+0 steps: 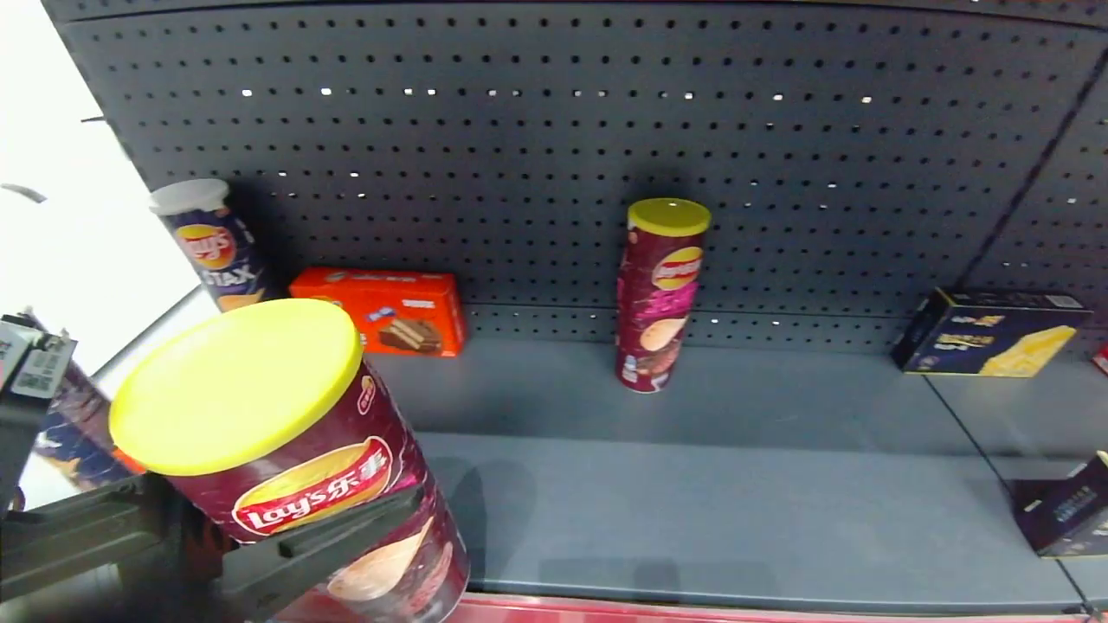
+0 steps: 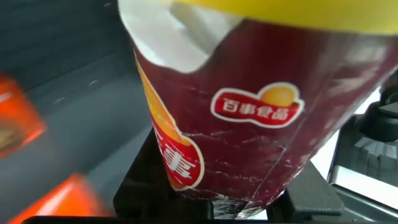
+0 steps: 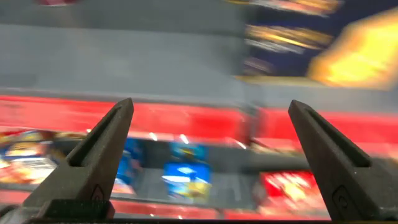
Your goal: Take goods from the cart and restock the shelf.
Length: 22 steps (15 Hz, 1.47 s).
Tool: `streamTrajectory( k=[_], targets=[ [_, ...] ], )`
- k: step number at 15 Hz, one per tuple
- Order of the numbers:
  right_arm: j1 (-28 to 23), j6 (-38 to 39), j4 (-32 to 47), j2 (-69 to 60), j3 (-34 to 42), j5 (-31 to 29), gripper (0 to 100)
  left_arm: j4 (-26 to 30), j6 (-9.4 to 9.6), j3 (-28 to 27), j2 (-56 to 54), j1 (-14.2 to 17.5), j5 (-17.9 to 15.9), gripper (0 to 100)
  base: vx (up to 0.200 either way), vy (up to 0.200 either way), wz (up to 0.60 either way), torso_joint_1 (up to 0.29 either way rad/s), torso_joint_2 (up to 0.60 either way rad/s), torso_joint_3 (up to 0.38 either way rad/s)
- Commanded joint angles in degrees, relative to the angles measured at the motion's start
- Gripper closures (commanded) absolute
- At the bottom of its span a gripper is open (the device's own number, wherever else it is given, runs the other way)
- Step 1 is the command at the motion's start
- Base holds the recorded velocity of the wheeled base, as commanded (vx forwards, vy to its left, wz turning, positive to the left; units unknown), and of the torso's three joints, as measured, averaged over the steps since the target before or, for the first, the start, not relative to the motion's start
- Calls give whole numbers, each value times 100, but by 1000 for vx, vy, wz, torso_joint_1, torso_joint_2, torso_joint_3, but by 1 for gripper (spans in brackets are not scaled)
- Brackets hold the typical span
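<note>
A cylindrical chip can [image 1: 294,450], maroon and glossy with a flat round yellow plastic lid, was held tilted over the front left corner of the shelf [image 1: 736,510], clamped about its lower body between the dark, angular fingers of the left gripper [image 1: 234,541]. In the left wrist view the can's wall [image 2: 261,124] showed fine scuffs and creases. The shelf deck was a smooth, matte grey sheet, backed by a dark perforated panel [image 1: 554,130] and edged by a red front strip [image 1: 692,610]. Farther back near the middle, a second maroon can [image 1: 658,294] of the same kind was stood upright against the panel. At the back left, a blue can [image 1: 216,247] with a white lid was set just beside an orange cardboard box [image 1: 385,310]. A dark blue box [image 1: 987,333] was laid at the back right, and a purple box [image 1: 1069,510] at the right edge. The right gripper [image 3: 210,106] was held with its tapered black fingers spread wide apart and nothing between them.
</note>
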Motion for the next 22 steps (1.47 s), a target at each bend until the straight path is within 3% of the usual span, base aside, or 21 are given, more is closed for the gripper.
streamTrajectory(
  k=[1, 20, 21, 22],
  targets=[
    [-9, 9, -2, 8, 0, 2, 0, 4, -1, 19, 0, 18, -1, 100, 0, 0, 0, 0, 0, 0],
    [0, -8, 7, 8, 0, 28, 0, 4, -1, 125, -26, 44, -1, 100, 0, 0, 32, 0, 0, 0],
    [26, -79, -19, 87, -158, 45, 0, 4, 26, 107, -26, 27, -10, 100, 0, 0, 0, 0, 0, 0],
    [62, -70, -2, 904, -1239, 133, 0, -5, 26, 37, -18, 27, -10, 100, 0, 0, 0, 0, 0, 0]
  ],
)
